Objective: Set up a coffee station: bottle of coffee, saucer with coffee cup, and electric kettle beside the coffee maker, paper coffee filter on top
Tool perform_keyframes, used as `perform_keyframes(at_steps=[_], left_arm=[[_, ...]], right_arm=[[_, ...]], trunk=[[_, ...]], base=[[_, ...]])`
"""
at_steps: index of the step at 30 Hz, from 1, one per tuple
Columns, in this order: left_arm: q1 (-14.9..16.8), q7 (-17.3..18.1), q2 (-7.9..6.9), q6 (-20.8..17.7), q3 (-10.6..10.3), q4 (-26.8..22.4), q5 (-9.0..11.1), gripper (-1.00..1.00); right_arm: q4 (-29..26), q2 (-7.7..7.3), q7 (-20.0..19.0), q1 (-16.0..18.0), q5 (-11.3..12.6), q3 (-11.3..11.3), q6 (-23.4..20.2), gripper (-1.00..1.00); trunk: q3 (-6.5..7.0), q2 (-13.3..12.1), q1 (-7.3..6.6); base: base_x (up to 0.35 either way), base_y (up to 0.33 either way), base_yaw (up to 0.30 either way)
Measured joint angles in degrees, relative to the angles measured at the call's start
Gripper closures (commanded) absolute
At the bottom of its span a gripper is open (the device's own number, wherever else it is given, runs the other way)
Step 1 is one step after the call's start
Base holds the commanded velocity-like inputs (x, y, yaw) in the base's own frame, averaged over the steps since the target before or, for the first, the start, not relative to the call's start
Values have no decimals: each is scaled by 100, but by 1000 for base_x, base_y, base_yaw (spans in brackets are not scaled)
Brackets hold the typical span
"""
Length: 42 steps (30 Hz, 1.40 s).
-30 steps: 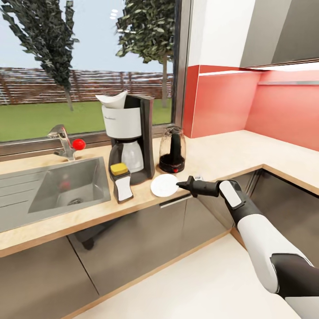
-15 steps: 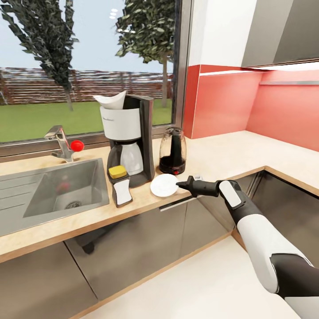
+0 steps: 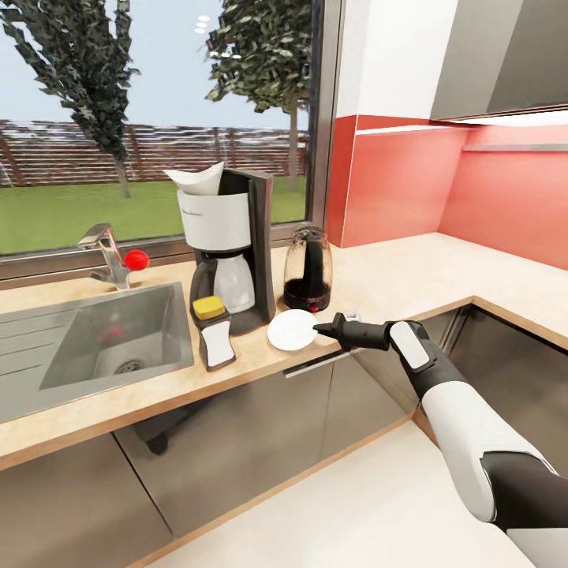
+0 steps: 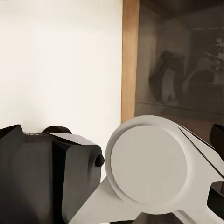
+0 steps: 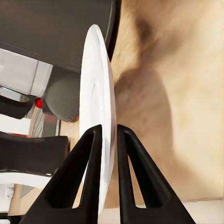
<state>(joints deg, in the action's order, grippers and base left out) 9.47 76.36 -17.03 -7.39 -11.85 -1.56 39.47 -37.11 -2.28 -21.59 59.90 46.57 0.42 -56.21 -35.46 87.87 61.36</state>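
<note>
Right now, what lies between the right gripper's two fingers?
The saucer's rim sits between the right gripper's fingers, seen in the right wrist view.

Bright daylight is pouring in through the window [image 3: 158, 126], rendering everything sharply. A soft shadow is falling on the counter [image 5: 186, 93] beside the saucer [image 5: 95, 107], blurring at its edges.

Location: a domestic kitchen. Evidence: an L-shaped light wood-grain countertop [image 3: 410, 280] over grey cabinet fronts [image 3: 237, 442], an inset steel sink [image 3: 118, 335] with a faucet [image 3: 106, 252], and a red backsplash [image 3: 442, 185] below grey wall cabinets [image 3: 505, 55]. A coffee maker [image 3: 229, 244] and electric kettle [image 3: 307, 268] stand before a window [image 3: 150, 110] facing a lawn, trees and fence.
</note>
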Motion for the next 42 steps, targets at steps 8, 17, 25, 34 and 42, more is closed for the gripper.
perform_keyframes(at_steps=[8,17,25,34,42], left_arm=[[0,0,0,0,3,0,0,-100],[0,0,0,0,3,0,0,-100],[0,0,0,0,3,0,0,-100],[0,0,0,0,2,0,0,-100],[-1,0,0,0,4,0,0,-100]], right_arm=[[0,30,3,0,3,0,0,100],[0,37,0,0,5,0,1,100],[0,37,1,0,5,0,1,100],[-3,37,0,1,102,-6,-14,100],[-26,38,-62,4,122,-10,-12,100]], trunk=[[0,0,1],[-47,0,1],[-103,0,1],[-171,0,1],[-220,1,0]], base=[[7,0,0],[0,0,0],[0,0,0],[0,0,0],[0,0,0]])
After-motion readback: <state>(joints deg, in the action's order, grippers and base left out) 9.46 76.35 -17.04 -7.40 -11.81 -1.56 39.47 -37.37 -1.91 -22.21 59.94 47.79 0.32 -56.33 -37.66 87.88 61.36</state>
